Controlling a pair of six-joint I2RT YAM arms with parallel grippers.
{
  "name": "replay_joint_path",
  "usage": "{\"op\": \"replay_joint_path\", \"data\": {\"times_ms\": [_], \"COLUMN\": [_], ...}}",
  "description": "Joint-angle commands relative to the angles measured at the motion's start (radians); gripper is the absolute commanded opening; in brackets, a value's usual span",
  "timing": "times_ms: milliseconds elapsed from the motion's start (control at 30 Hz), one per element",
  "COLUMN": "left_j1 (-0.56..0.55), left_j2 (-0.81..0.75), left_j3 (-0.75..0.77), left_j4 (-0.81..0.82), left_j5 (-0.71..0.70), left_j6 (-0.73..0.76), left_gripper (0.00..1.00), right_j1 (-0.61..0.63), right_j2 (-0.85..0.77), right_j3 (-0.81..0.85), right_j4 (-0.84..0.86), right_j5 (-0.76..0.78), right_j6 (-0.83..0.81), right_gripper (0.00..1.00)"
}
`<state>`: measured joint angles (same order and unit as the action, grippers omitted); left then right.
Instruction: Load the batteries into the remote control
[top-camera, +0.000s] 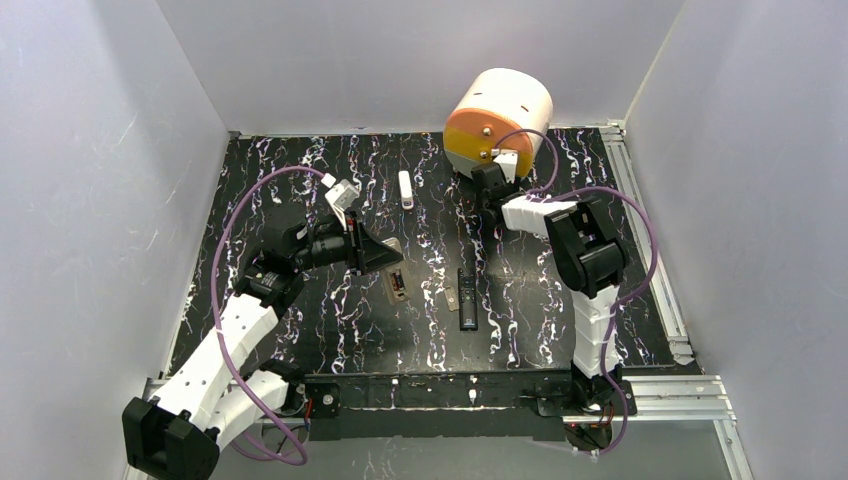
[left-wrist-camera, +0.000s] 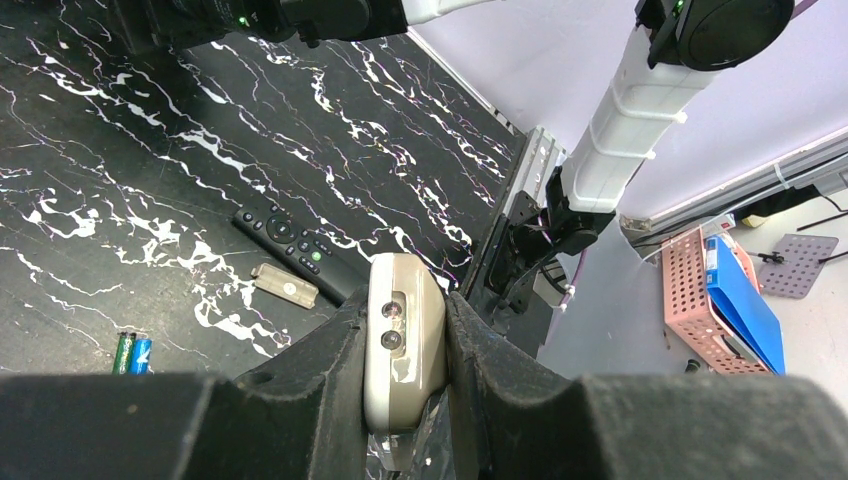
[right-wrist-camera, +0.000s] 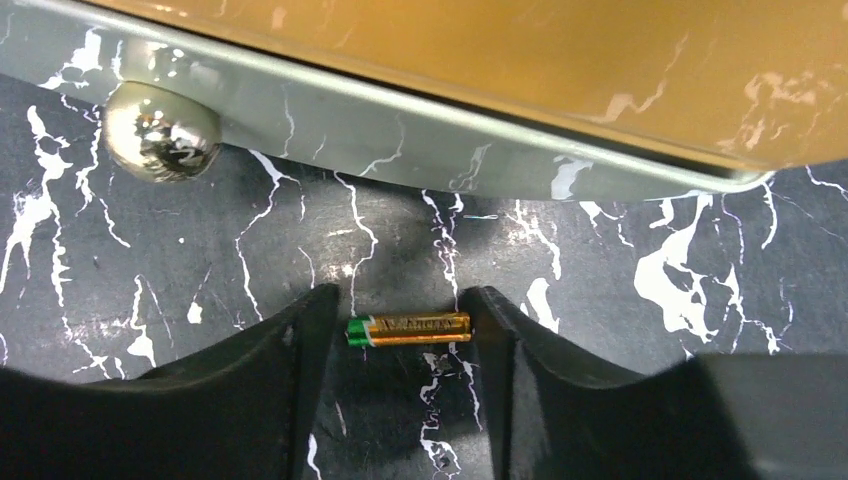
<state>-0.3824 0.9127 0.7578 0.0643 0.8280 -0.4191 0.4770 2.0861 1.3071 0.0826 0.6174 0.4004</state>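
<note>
Past right tool (right-wrist-camera: 400, 305), orange drum (right-wrist-camera: 500, 60) near gold batt (right-wrist-camera: 408, 328), blk remote (top-camera: 467, 298) apart.

Slim black remote (top-camera: 467, 298) on marbled surface (top-camera: 330, 340), tan cover plate (left-wrist-camera: 285, 285) just beside it. White stick (top-camera: 406, 189) and orange-and-white drum (top-camera: 497, 122) farther back.

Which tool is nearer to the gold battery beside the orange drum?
Right. The right tool straddles the gold battery, one finger either side. The left tool is well off to its left, clamped on the remote control.
</note>
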Motion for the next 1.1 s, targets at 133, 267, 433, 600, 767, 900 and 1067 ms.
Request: {"op": "replay_joint_path", "data": {"times_ms": [133,267,433,600,767,900,1067], "left_j1": [0.004,0.003,0.003,0.003,0.003,0.004,0.003], "left_j2": [-0.003,-0.005,-0.006,-0.008,-0.007,-0.010,-0.018], "left_j3": [-0.016,-0.017,-0.019,-0.019,-0.013,-0.002,-0.002], "left_j4": [0.017,0.017,0.017,0.017,0.016,0.002,0.000], "left_j5": [0.024,0.023,0.022,0.013,0.005,0.004,-0.003], "left_j6": [0.005,0.006,0.006,0.006,0.007,0.008,0.006], "left_gripper": [0.00,0.00,0.00,0.00,0.00,0.00,0.00], "right_j1": [-0.012,-0.011,-0.010,-0.007,0.001,0.012,0.018], "right_j2": [0.014,0.014,-0.022,-0.105,-0.128,-0.159,-0.237], "right_j3": [-0.040,-0.044,-0.068,-0.140,-0.194,-0.244,-0.285], "right_j4": [-0.011,-0.036,-0.075,-0.110,-0.179,-0.234,-0.295], "right_j5": [-0.086,-0.096,-0.138,-0.290,-0.512,-0.494,-0.487], "right_j6": [-0.061,-0.071,-0.101,-0.177,-0.334,-0.392,-0.452], "right_gripper": [0.54,0.50,0.50,0.51,0.52,0.53,0.59]}}
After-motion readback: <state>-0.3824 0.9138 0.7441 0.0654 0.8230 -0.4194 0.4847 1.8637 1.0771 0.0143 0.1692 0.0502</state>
